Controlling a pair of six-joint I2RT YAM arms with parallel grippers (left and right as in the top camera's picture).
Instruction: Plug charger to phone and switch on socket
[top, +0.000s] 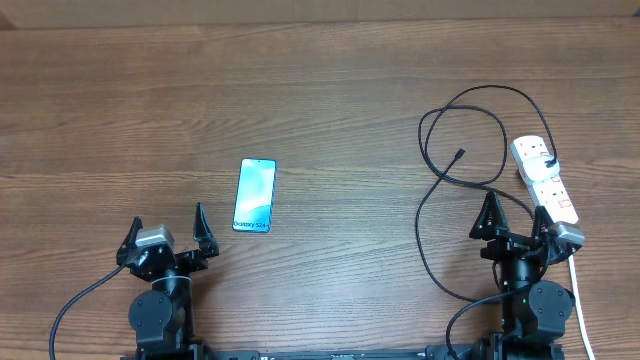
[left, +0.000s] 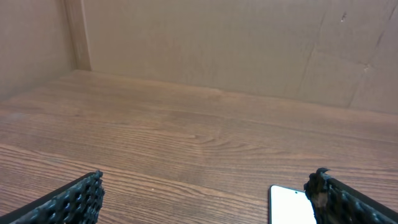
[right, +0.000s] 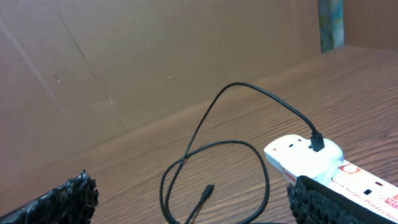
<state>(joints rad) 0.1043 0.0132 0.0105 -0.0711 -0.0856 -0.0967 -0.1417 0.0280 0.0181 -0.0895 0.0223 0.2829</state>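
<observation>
While parked at the near edge, spread wide and empty: left gripper (top: 166, 220), right gripper (top: 516, 208).
Near the left one, ahead and flat on the brown wood-grain table (top: 320, 90), slim rectangular light-blue-screened phone (top: 254, 196); by the right one's outer finger, white rectangular power-strip socket (top: 545, 180), long thin black charger cable (top: 419, 215) plugged into its far end, looped loosely, connector tip free, well apart from the phone.
</observation>
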